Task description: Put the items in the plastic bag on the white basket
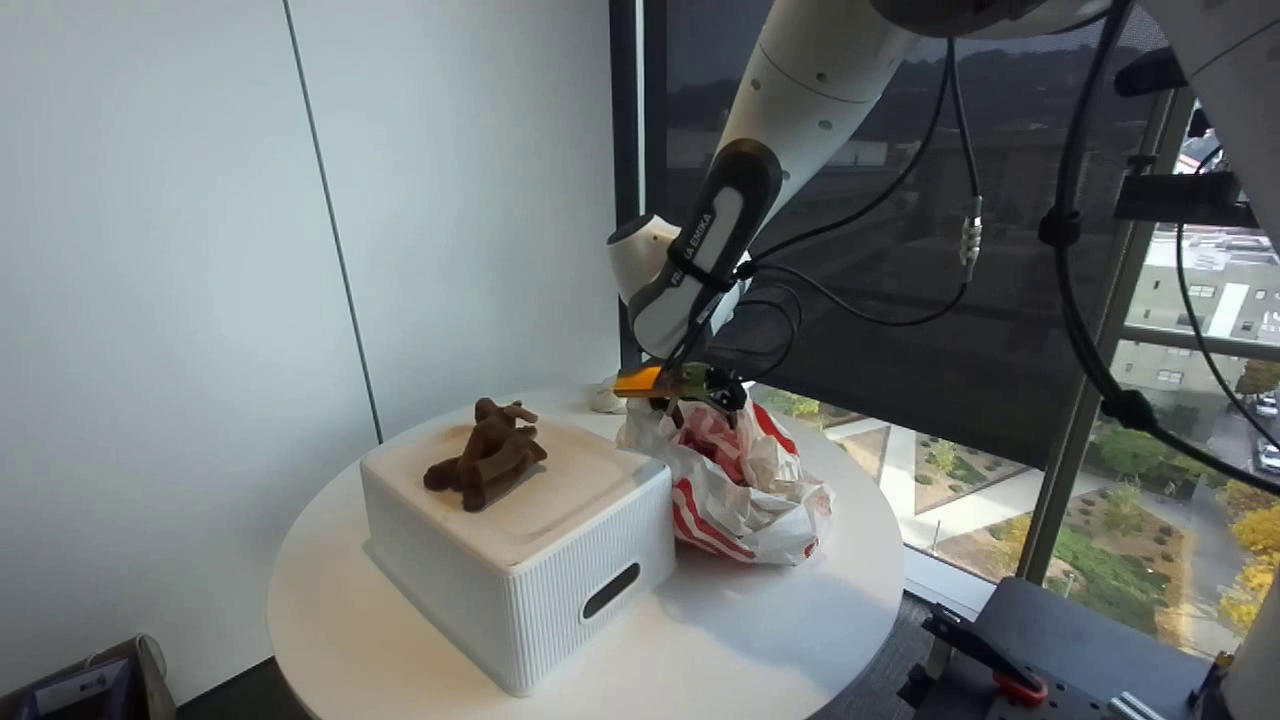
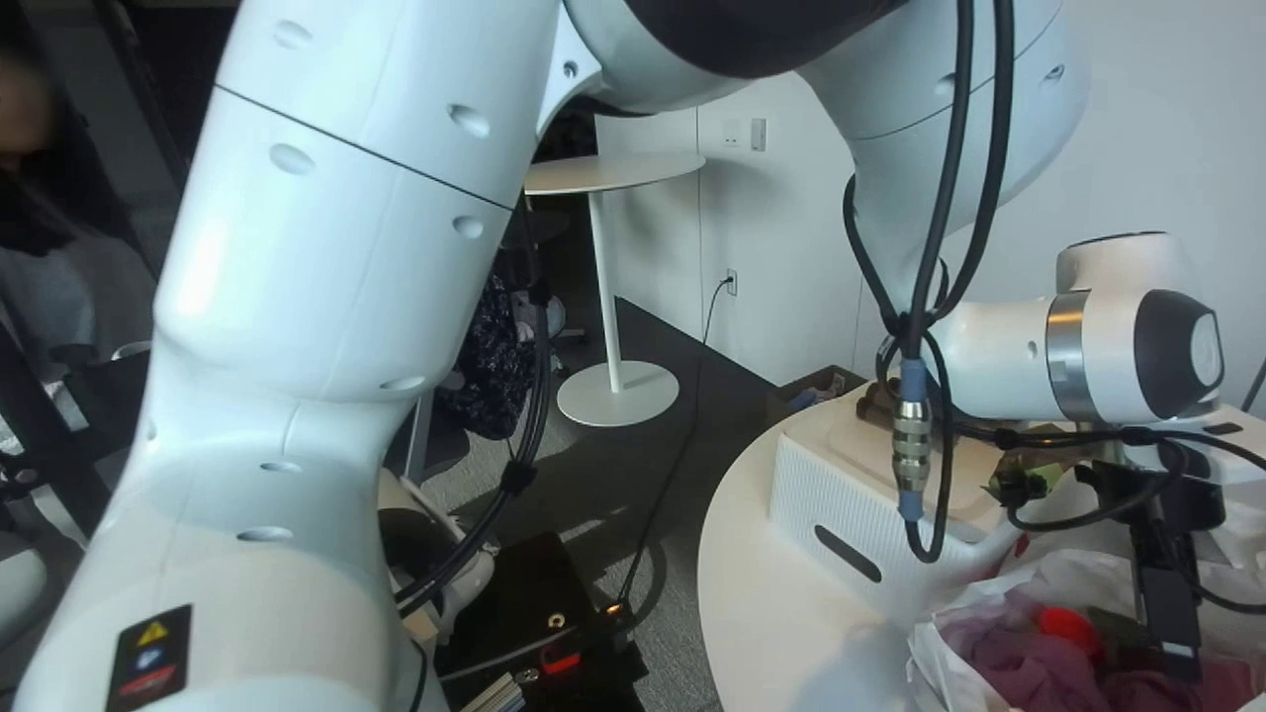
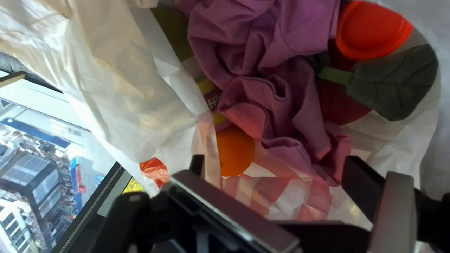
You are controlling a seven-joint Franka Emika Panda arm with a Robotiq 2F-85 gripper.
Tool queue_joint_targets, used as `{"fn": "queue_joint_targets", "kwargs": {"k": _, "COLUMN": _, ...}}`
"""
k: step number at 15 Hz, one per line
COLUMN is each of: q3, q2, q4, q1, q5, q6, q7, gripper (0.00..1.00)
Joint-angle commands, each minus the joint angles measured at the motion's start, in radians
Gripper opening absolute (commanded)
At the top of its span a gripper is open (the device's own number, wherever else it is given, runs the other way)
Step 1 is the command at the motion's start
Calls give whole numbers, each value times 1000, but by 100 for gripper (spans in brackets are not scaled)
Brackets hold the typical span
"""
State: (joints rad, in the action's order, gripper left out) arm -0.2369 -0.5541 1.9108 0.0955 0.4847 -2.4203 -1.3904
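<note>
Wrist view puts us at the mouth of the plastic bag [image 3: 116, 88], where the gripper [image 3: 276, 167] has its fingers [image 3: 364, 189] set wide apart, and we see nothing held between them. Our likeliest target is the purple cloth [image 3: 274, 70], bunched inside the bag. It lies ahead of the fingertips, and its long axis runs from the top of that view down toward the finger on the right, so it crosses the line from fingertip to fingertip. We judge that a good lie: going deeper and closing should pinch the cloth across its narrow way. Its lower fold ends close to the right-side pad; whether they touch we cannot tell.

The finger on the left of that view is the tricky one. The bag's wall lies straight ahead of it, beside an orange rounded thing [image 3: 236, 153], so we could easily catch plastic along with cloth; a small shift toward the right of the view looks wise to us. A tub [image 3: 212, 102] is partly hidden under the cloth, and a red round thing [image 3: 369, 30] and a green leaf [image 3: 397, 80] lie off to the right.

In an exterior view the bag stands on the table [image 1: 790, 635], just beside the white basket [image 1: 545, 590], with a brown toy [image 1: 487, 455] lying on the basket's flat top. We take that top as the place for the cloth.
</note>
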Motion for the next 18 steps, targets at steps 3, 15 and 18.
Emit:
{"fn": "queue_joint_targets", "kwargs": {"k": 3, "q3": -4, "q2": -120, "q4": -86, "q1": -26, "q5": -42, "q6": -70, "q7": 43, "gripper": 100}}
{"fn": "queue_joint_targets", "kwargs": {"k": 15, "q3": -27, "q2": -265, "q4": -125, "q1": -53, "q5": -198, "q6": -255, "q7": 188, "gripper": 58}}
{"fn": "queue_joint_targets", "kwargs": {"k": 18, "q3": -54, "q2": -245, "q4": -109, "q1": -23, "q5": -215, "q6": -266, "q7": 208, "gripper": 36}}
